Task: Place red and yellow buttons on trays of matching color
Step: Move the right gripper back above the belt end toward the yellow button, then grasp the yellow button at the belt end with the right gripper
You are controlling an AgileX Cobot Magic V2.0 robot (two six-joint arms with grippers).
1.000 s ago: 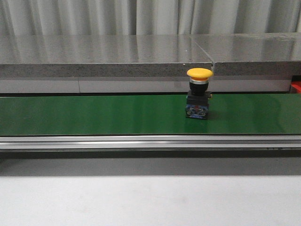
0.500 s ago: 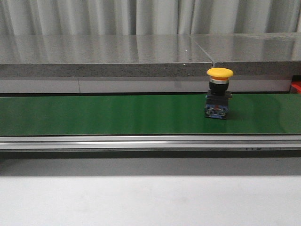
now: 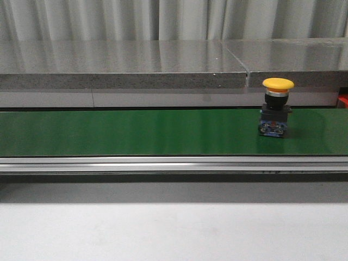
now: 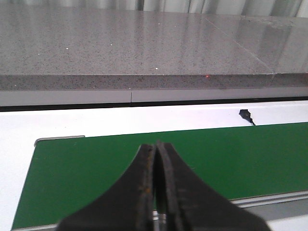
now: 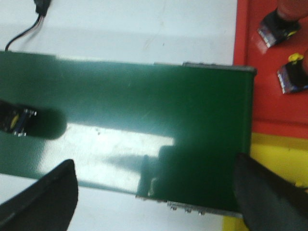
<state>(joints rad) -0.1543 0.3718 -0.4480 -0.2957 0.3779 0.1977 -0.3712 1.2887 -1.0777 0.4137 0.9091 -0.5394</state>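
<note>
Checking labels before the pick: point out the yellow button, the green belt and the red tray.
yellow button [image 3: 278,84]: front view, on its yellow cap.
green belt [image 3: 130,132]: front view, on bare belt surface.
red tray [image 5: 269,91]: right wrist view, on its bare floor.

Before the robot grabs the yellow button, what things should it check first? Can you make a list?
1. Yellow button standing upright on the green belt: ok.
2. Right gripper open and ready to grab: ok, its fingers are spread wide over the belt.
3. Left gripper out of the way: ok, shut, at the belt's other end.
4. Button within the right gripper's reach: not ok yet, it only shows at the edge of the right wrist view.
5. Yellow tray has room: cannot tell, only a corner shows.
6. Red tray beside it: ok, buttons already lie there.
</note>
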